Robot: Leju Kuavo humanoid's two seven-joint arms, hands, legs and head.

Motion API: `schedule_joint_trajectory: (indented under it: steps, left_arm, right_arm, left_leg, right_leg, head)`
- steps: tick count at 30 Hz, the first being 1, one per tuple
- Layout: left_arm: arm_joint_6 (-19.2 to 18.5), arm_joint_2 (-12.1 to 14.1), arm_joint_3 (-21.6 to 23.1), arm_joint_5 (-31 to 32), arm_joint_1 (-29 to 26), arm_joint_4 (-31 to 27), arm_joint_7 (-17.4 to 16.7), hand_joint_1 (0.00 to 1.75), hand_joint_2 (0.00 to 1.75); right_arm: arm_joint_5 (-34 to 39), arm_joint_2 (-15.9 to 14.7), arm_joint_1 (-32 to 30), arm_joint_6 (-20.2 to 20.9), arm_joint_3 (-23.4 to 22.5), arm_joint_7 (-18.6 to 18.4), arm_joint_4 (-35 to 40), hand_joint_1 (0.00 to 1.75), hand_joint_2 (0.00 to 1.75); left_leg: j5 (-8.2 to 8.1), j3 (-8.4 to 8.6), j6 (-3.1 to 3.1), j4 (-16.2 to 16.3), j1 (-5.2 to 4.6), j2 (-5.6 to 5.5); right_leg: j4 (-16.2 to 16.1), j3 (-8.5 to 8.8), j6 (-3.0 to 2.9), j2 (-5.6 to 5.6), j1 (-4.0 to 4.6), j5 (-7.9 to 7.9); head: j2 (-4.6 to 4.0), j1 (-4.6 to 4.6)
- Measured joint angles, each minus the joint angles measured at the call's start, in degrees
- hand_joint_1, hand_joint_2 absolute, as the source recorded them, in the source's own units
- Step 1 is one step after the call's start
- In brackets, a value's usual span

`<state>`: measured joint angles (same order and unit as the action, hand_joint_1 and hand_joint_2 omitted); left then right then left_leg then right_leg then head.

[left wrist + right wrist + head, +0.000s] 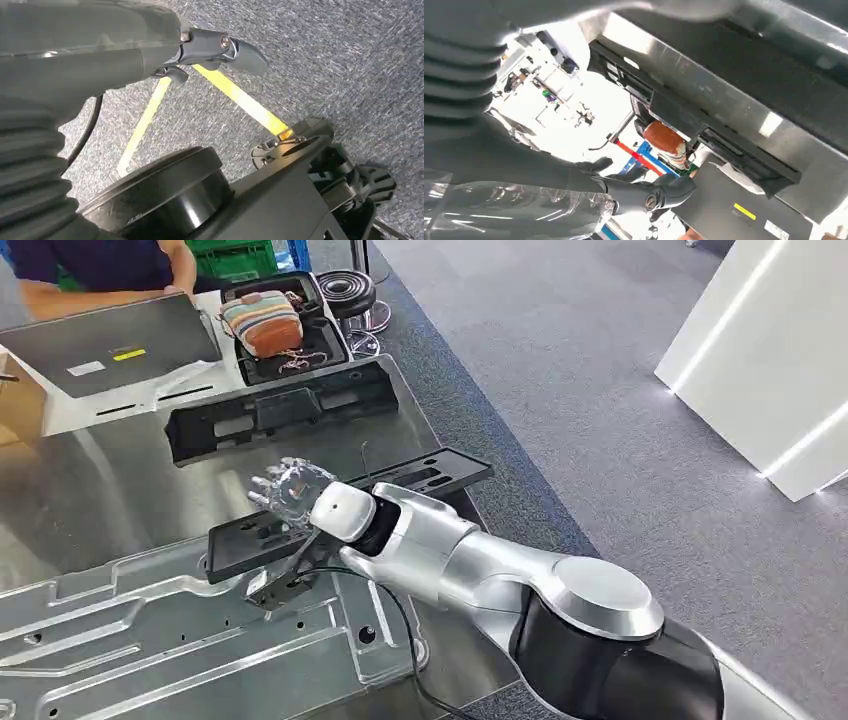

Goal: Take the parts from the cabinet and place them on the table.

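Observation:
Two long black plastic parts lie on the steel table: a far one and a near one set at a slant. My right hand, covered in clear film, hovers just above the near part's left half with fingers spread and nothing in them. The right wrist view shows that hand with its thumb extended, and the far black part beyond it. My left hand hangs over the carpet, thumb out, holding nothing.
A large silver stamped panel fills the near left of the table. Behind the parts stand a laptop and a black case holding a striped pouch. A person sits at the far edge. A white cabinet stands at right.

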<state>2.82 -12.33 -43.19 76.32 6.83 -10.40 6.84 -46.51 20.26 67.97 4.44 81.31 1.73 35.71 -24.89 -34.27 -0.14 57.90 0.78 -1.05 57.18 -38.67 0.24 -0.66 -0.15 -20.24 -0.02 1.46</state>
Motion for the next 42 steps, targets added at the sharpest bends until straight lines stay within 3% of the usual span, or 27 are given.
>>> schedule_joint_trajectory:
  steps: [11, 21, 27, 28, 29, 30, 32, 33, 34, 35, 36, 38, 39, 40, 42]
  left_arm:
    - [0.3, 0.0, -0.8, -2.0, -0.1, 0.0, 0.4, 0.0, 0.0]
    - [-0.4, 0.1, -2.3, -2.9, -0.3, 0.0, -0.7, 0.0, 0.0]
    - [-0.8, 0.6, -2.8, -2.9, -0.4, 0.0, -1.4, 0.0, 0.0]
    - [-0.8, 0.6, -2.8, -2.9, -0.3, 0.0, -1.4, 0.0, 0.0]
    - [-0.8, 0.6, -2.8, -2.9, -0.3, 0.0, -1.4, 0.0, 0.0]
    - [-0.9, 0.7, -2.8, -3.0, -0.2, 0.0, -1.4, 0.0, 0.0]
    - [-0.9, 0.8, -3.0, -3.0, -0.1, 0.0, -1.4, 0.0, 0.0]
    - [-0.9, 0.9, -3.1, -3.0, 0.0, 0.0, -1.4, 0.0, 0.0]
    - [-0.9, 1.0, -3.1, -3.0, 0.1, 0.0, -1.4, 0.0, 0.0]
    - [-0.9, 1.0, -3.2, -3.0, 0.1, 0.0, -1.5, 0.0, 0.0]
    - [-1.0, 1.1, -3.2, -3.0, 0.2, 0.0, -1.5, 0.0, 0.0]
    - [-1.1, 1.1, -3.3, -3.0, 0.4, 0.0, -1.7, 0.0, 0.0]
    - [-1.1, 1.0, -3.3, -3.0, 0.4, 0.0, -1.8, 0.0, 0.0]
    - [-1.2, 1.0, -3.4, -2.9, 0.5, 0.0, -1.9, 0.0, 0.0]
    - [-1.2, 1.0, -3.5, -2.9, 0.6, 0.0, -2.0, 0.0, 0.0]
  right_arm:
    - [3.7, 0.0, -0.1, -3.6, -1.6, -0.1, 0.7, 0.0, 0.0]
    - [8.8, 0.1, -2.8, -3.7, -2.3, 1.7, 12.6, 0.0, 0.0]
    - [9.7, 0.6, -4.5, -2.7, -2.1, 0.8, 21.0, 0.0, 0.0]
    - [9.7, 0.7, -4.5, -2.6, -2.1, 0.8, 21.7, 0.0, 0.0]
    - [9.7, 0.6, -4.6, -2.5, -2.1, 0.8, 22.3, 0.0, 0.0]
    - [9.7, 0.6, -4.7, -2.5, -2.1, 0.8, 22.6, 0.0, 0.0]
    - [9.7, 0.6, -5.0, -2.3, -2.1, 0.8, 22.8, 0.0, 0.0]
    - [9.7, 0.5, -5.3, -2.2, -2.1, 0.8, 22.8, 0.0, 0.0]
    - [9.7, 0.4, -5.5, -2.1, -2.1, 0.9, 22.8, 0.0, 0.0]
    - [9.7, 0.3, -5.5, -2.1, -2.1, 0.9, 22.8, 0.0, 0.0]
    - [9.7, 0.3, -5.5, -2.1, -2.1, 1.0, 22.8, 0.0, 0.0]
    - [9.7, 0.3, -5.5, -2.1, -2.2, 1.4, 22.8, 0.0, 0.0]
    - [9.7, 0.3, -5.5, -2.1, -2.2, 1.4, 22.8, 0.0, 0.0]
    - [9.7, 0.4, -5.5, -2.1, -2.2, 1.5, 22.7, 0.0, 0.0]
    - [9.7, 0.4, -5.5, -2.1, -2.2, 1.5, 22.7, 0.0, 0.0]
  left_leg:
    - [0.0, -0.09, 0.0, 0.0, 0.0, 0.0]
    - [-0.03, -0.18, -0.02, 0.0, 0.01, 0.01]
    - [0.19, -0.41, 0.64, 0.4, -0.25, -0.1]
    - [0.76, -0.36, 1.0, -0.3, 0.18, 0.09]
    - [1.15, -0.11, 1.19, -0.6, 0.31, 0.44]
    - [1.36, -0.22, 1.51, -0.7, 0.33, 0.49]
    - [1.61, -0.59, 1.71, -0.7, 0.17, 0.71]
    - [1.74, -0.81, 1.65, -0.7, 0.12, 0.78]
    - [1.92, -1.06, 1.56, -0.6, 0.1, 0.82]
    - [2.05, -1.34, 1.43, -0.5, 0.08, 0.82]
    - [2.18, -1.61, 1.27, -0.3, 0.05, 0.82]
    - [2.45, -1.96, 0.94, -0.1, -0.06, 0.74]
    - [2.63, -2.31, 0.62, 0.0, -0.21, 0.71]
    - [2.88, -2.16, 0.25, -0.2, 0.04, 0.73]
    - [3.43, -2.28, -0.53, -0.3, 0.35, 0.75]
  right_leg:
    - [0.0, -0.08, -0.01, 0.0, 0.0, 0.01]
    - [0.0, -0.17, -0.06, -0.02, 0.0, -0.04]
    - [-0.2, -0.09, 0.76, 0.0, -0.51, 0.53]
    - [-0.1, -0.16, 0.98, -0.13, -0.24, 0.56]
    - [0.7, -0.46, 1.04, 0.04, -0.39, -0.96]
    - [3.5, -1.39, 1.08, 0.11, -0.37, -3.69]
    - [13.3, -4.62, 1.13, 0.13, -0.55, -9.55]
    - [17.4, -5.79, 1.16, 0.14, -0.6, -11.31]
    - [18.8, -5.8, 1.1, 0.19, -0.61, -11.56]
    - [17.5, -4.44, 0.97, 0.23, -0.6, -10.65]
    - [14.0, -1.91, 0.74, 0.25, -0.59, -9.21]
    - [3.0, 5.62, -0.34, 0.21, -0.33, -6.58]
    - [1.0, 6.73, -0.59, 0.23, 0.06, -7.36]
    - [1.3, 6.35, -0.55, 0.31, 0.26, -6.25]
    - [0.9, 6.16, -0.84, 0.24, 0.58, -6.22]
  head:
    - [0.0, 0.0]
    - [0.0, 0.0]
    - [0.0, 0.0]
    - [0.0, 0.0]
    - [0.0, 0.0]
    - [0.0, 0.0]
    - [0.0, 0.0]
    - [0.0, 0.0]
    - [0.0, 0.0]
    - [0.0, 0.0]
    - [0.0, 0.0]
    - [0.0, 0.0]
    - [0.0, 0.0]
    - [0.0, -0.02]
    - [0.0, 0.0]
